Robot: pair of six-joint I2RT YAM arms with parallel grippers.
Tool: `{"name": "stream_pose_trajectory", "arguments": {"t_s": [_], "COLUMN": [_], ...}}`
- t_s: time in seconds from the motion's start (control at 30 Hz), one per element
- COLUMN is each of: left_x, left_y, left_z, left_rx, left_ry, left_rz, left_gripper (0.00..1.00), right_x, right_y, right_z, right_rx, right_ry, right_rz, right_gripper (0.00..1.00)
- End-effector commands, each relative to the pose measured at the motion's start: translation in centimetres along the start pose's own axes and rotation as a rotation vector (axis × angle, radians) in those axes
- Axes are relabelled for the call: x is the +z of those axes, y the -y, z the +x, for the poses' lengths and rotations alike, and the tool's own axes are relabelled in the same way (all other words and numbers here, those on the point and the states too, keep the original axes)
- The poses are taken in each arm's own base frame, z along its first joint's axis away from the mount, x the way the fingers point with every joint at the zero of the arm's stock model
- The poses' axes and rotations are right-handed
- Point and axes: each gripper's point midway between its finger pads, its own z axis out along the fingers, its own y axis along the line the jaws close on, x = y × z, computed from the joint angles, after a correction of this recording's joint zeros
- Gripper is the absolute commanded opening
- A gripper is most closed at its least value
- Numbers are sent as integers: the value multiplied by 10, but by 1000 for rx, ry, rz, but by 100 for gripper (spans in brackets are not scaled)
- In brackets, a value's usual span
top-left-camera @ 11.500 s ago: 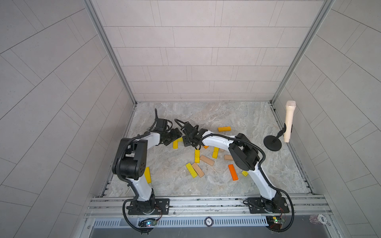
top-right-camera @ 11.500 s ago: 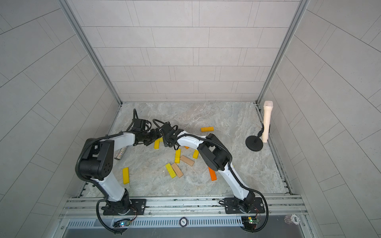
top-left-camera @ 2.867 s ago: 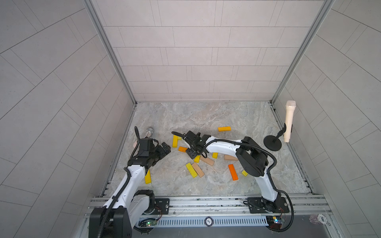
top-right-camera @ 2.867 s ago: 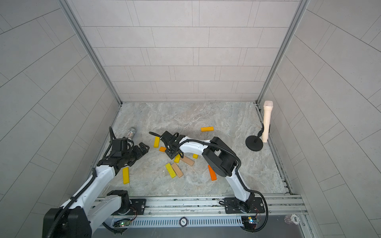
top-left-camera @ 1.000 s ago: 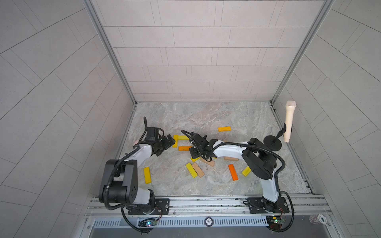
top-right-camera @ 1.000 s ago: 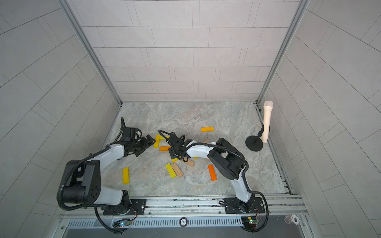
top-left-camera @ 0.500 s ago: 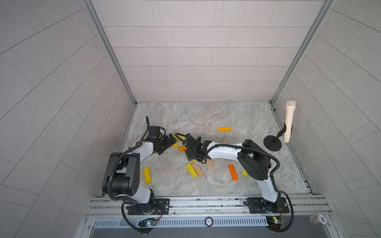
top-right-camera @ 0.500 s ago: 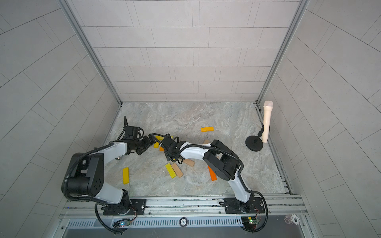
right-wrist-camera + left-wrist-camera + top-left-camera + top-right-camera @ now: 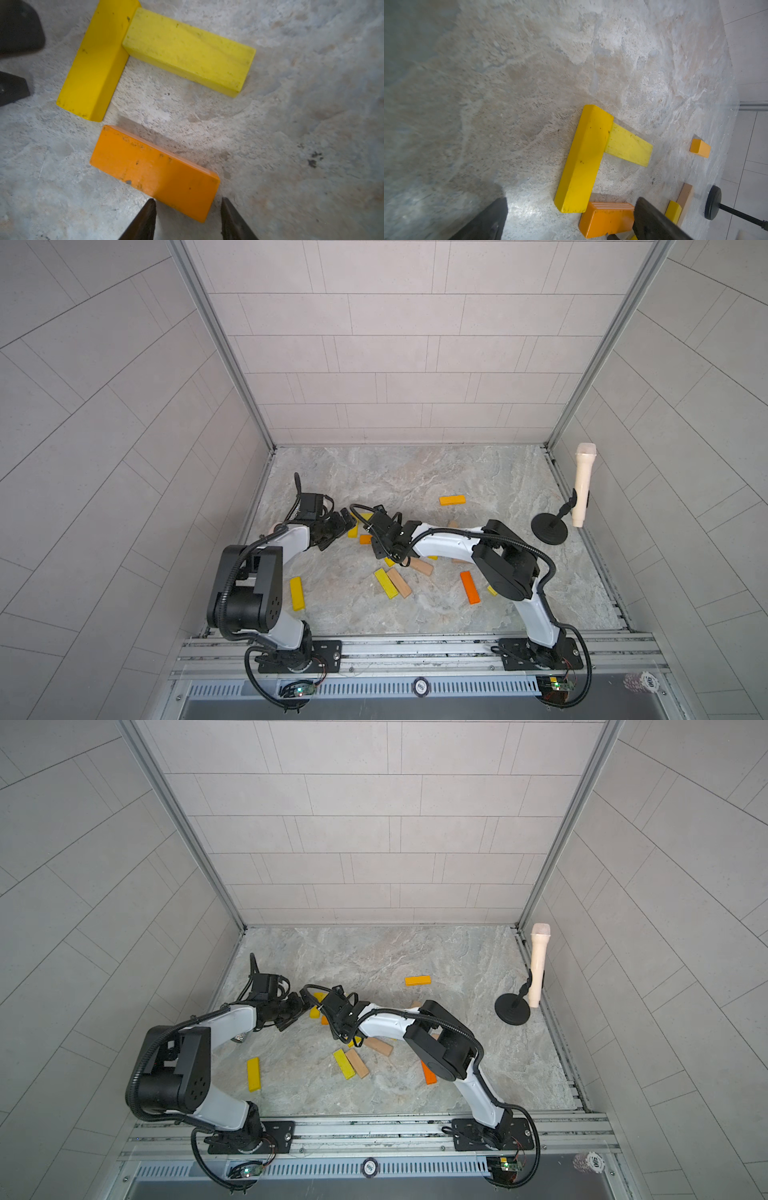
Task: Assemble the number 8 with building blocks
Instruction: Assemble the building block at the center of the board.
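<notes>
Two yellow building blocks [image 9: 93, 62] [image 9: 187, 49] lie joined in an L on the stone floor, with an orange block [image 9: 153, 170] flat beside them. My right gripper [image 9: 188, 200] is open. Its fingertips straddle the near corner of that orange block with gaps on both sides. My left gripper [image 9: 571, 199] stands wide open around the end of the long yellow block [image 9: 583, 158] and the orange block [image 9: 606, 218]. In both top views the two grippers [image 9: 347, 526] [image 9: 376, 537] meet over this group [image 9: 315, 1012].
Loose blocks lie nearer the front: yellow [image 9: 297, 593], yellow [image 9: 385, 583] beside tan [image 9: 399, 582], tan [image 9: 421, 566], orange [image 9: 470, 587]. Another orange block [image 9: 452, 500] lies farther back. A cream microphone [image 9: 582, 485] on a black stand [image 9: 549, 529] is by the right wall.
My right gripper has moved left to the orange block and its jaws have narrowed. The left gripper has edged right toward the yellow blocks and stays wide open.
</notes>
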Motion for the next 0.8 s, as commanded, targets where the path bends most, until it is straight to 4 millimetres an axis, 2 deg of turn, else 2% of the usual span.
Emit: {"name": "stream_pose_trajectory", "arguments": {"t_s": [0.0, 0.77], "left_x": [1, 4], "left_y": [6, 6], "left_z": [-5, -6], "left_rx": [12, 12], "left_ry": [7, 6], "left_rz": [14, 17], "left_gripper": [100, 100], "right_x": [9, 15], "right_y": [3, -3], "right_z": [10, 4], "right_rx": [22, 58], "right_ry": [-35, -27], "right_rz": [23, 25], "right_gripper": [52, 50]}}
